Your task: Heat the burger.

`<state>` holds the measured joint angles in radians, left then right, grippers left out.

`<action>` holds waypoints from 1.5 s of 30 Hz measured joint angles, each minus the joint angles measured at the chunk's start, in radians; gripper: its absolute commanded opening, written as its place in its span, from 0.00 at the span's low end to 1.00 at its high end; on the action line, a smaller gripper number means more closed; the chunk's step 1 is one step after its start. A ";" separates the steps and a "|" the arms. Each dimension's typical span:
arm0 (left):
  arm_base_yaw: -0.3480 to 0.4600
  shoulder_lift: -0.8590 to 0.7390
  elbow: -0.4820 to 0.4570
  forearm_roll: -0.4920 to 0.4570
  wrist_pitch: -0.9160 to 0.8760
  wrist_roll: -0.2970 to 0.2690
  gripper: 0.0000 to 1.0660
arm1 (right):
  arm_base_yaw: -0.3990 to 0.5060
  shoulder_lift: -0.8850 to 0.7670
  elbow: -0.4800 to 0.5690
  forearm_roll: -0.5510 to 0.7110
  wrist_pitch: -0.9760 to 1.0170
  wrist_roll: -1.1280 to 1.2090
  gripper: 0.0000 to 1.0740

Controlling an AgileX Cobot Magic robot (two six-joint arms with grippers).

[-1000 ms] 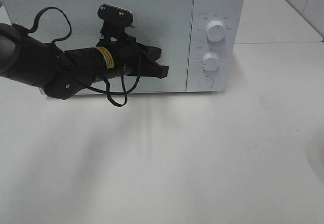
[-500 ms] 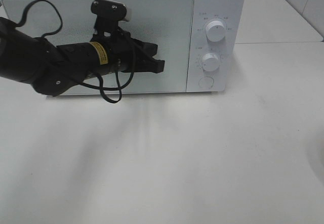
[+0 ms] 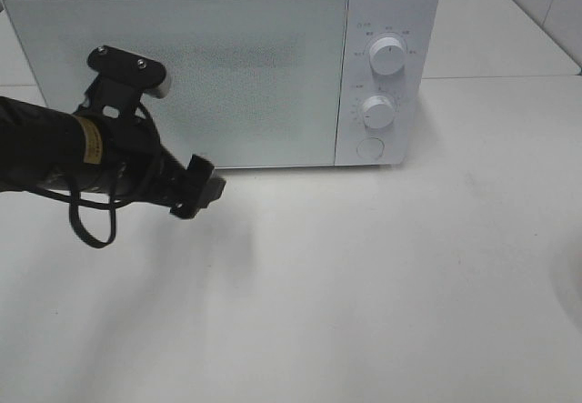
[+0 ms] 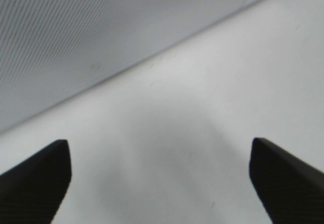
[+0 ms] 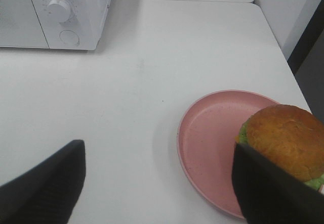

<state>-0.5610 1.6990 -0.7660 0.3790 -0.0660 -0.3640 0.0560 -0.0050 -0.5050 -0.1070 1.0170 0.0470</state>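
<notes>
Microwave (image 3: 182, 66) door is sitting shut, burger (image 5: 283, 140) already back out — you're looking at the last stage.

Nothing's left to do but draw your left arm back from the shut door. The burger is sitting on the pink plate (image 5: 210, 143) on the white table (image 3: 364, 285), well off to the right of the microwave, visible only in the right wrist view. Your left gripper (image 3: 202, 194) is hanging low over the table just in front of the door's left half, pointing right, jaws spread wide, holding nothing. Your right gripper (image 5: 157, 183) is hovering near the plate, jaws apart, one finger (image 5: 268, 193) overlapping the burger, not gripping it.
</notes>
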 measured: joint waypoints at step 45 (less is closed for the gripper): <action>0.562 -0.694 0.118 -0.426 1.096 0.470 0.94 | 0.000 0.000 0.000 0.000 0.000 0.000 0.71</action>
<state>0.0010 1.0050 -0.6480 -0.0470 1.0300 0.1060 0.0560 -0.0050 -0.5050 -0.1070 1.0170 0.0470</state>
